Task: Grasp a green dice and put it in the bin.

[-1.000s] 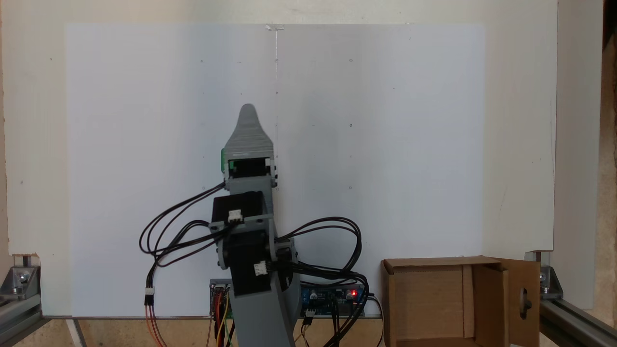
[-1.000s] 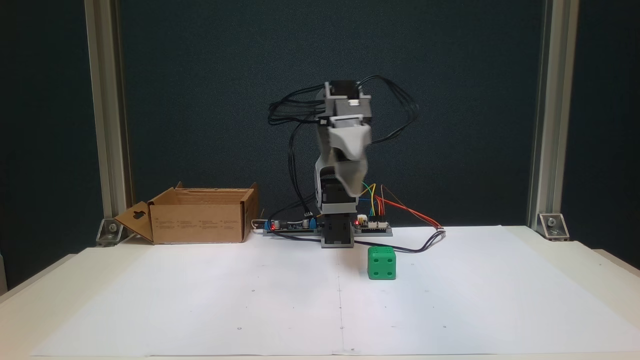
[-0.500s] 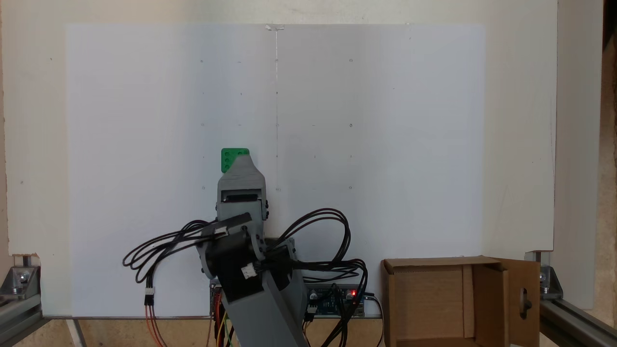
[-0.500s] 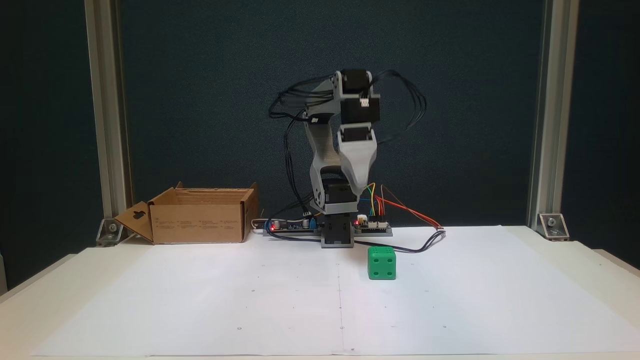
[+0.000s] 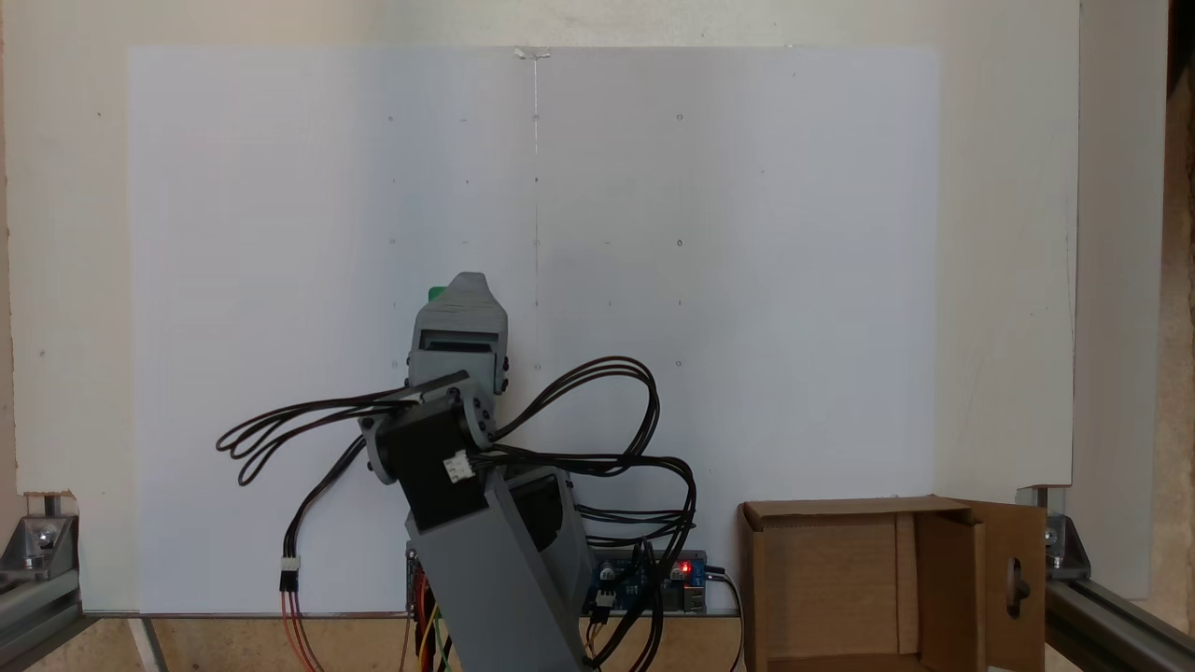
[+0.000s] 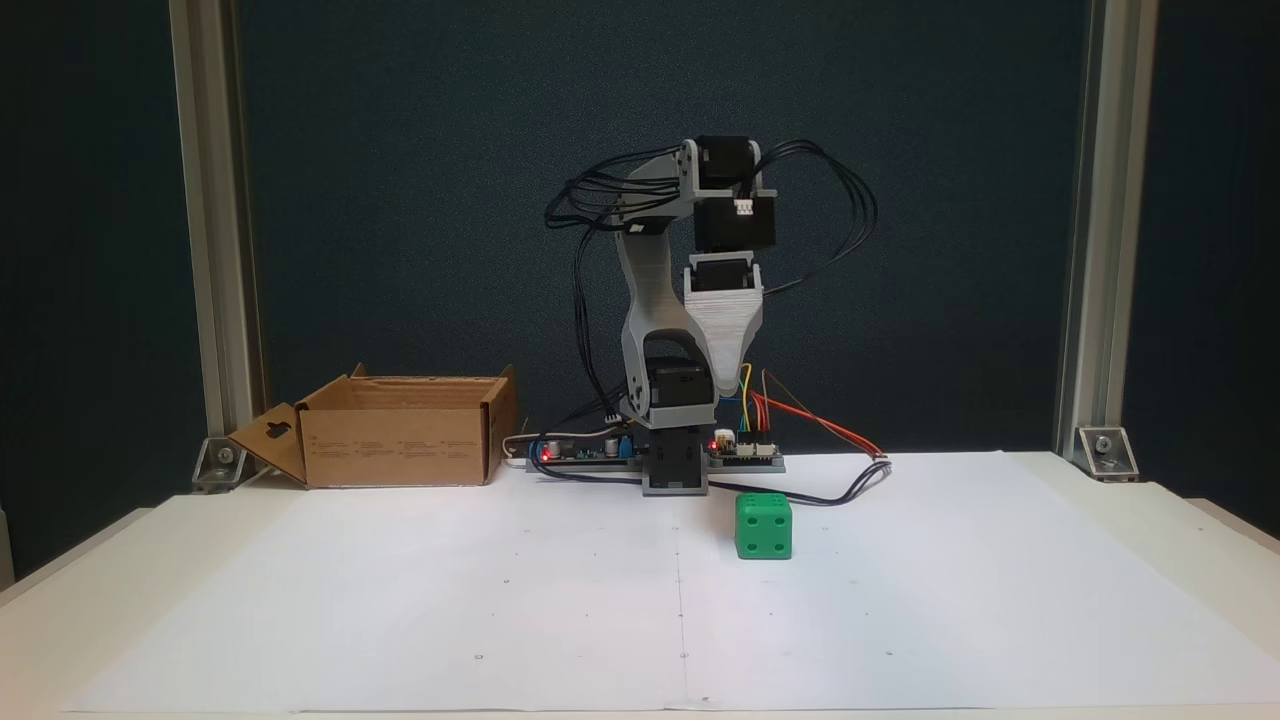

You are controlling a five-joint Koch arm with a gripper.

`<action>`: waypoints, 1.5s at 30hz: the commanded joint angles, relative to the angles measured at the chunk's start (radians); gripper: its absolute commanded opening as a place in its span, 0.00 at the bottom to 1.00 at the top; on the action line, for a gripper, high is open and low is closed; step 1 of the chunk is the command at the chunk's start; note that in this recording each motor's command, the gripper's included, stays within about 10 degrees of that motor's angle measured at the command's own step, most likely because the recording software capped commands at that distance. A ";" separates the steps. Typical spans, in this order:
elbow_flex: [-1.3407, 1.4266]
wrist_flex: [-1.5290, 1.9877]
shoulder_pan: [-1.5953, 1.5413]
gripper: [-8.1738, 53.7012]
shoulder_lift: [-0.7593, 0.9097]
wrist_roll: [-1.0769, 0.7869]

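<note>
Pincer: I see my pincer (image 6: pixel 729 388) hanging point-down above the counter, well off the surface; from the front its grey head tapers to a single tip, and from above (image 5: pixel 469 280) one grey wedge covers whatever is beneath it, so I cannot tell if the jaws are apart or together.
Pincer load: nothing visibly gripped.
Arm: the grey arm (image 6: pixel 650 290) rises from its base at the back of the sheet, folds over at the top and drops the wrist straight down; black cables (image 6: pixel 840 220) loop out on both sides.
Green dice: the green dice (image 6: pixel 764 525) sits flat on the white paper, lower than the pincer tip and a little to its right in the front fixed view, not touching it. From above, I get only a green sliver (image 5: pixel 435 294) peeking out at the left edge of the pincer head.
Bin: the cardboard bin (image 6: pixel 400 432) stands open at the back left in the front fixed view, well apart from the dice; from above it is at lower right (image 5: pixel 840 509), its keyhole flap folded outward.
Counter: the white paper sheet (image 6: pixel 560 620) covers the pale counter (image 6: pixel 1190 530).
Electronics: a controller board (image 6: pixel 580 455) with red lights lies beside the arm's base.
</note>
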 commanded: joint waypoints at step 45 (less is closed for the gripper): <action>0.181 -0.235 -0.146 0.84 -0.163 0.170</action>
